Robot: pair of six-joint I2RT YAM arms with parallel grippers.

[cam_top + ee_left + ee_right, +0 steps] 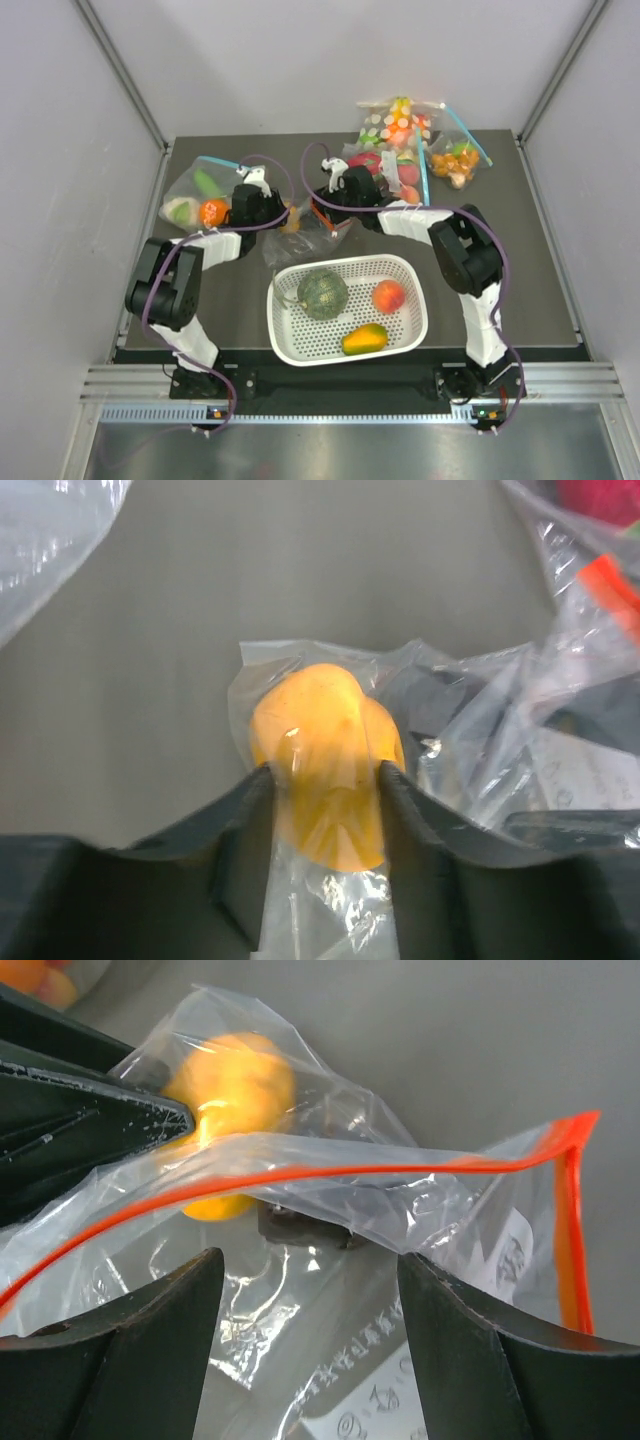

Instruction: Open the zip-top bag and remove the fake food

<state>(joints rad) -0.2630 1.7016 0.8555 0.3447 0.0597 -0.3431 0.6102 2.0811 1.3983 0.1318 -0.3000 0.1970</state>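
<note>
- My left gripper (pixel 325 780) is clamped on the small bell pepper through the zip-top bag (pixel 420 1185), which lies at 11 o'clock of the basket (pixel 412 268).
- My right gripper (pixel 310 1280) is spread wide and holds nothing.
- Step: extraction. Next: pinch the bag mouth and push the bell pepper out.

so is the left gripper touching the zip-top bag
Touching. Left wrist view shows the left gripper pinching the zip-top bag around the small bell pepper.

My table (pixel 540 260): a dark matte slab, enclosed by pale grey walls (pixel 300 60) on three sides. Along its near edge runs an aluminium rail (pixel 340 378), with brushed metal sheet (pixel 330 450) below.
</note>
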